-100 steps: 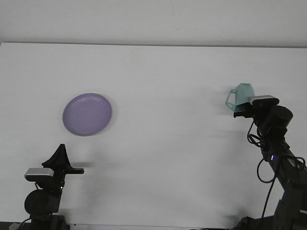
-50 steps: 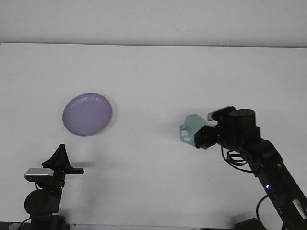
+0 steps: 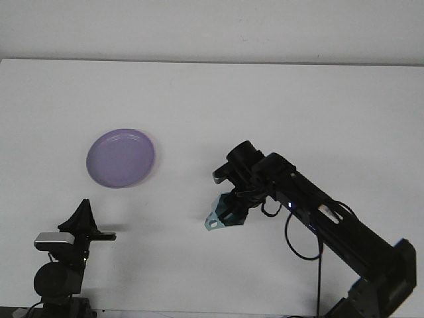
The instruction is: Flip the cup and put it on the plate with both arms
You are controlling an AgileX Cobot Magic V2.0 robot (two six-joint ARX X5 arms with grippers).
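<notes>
I am holding the pale teal cup [image 3: 222, 217] clamped in my right gripper [image 3: 233, 209] above the white table [image 3: 265, 99], off to the right of the purple plate [image 3: 120, 158] and slightly nearer me, while my left gripper [image 3: 83, 215] is waiting below and to the left of that plate, its fingers seemingly together.

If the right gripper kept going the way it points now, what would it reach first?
The right gripper, shut on the teal cup, points down and left. Most likely the cup would meet bare white table first; the purple plate lies off that line. Depth is uncertain.
</notes>
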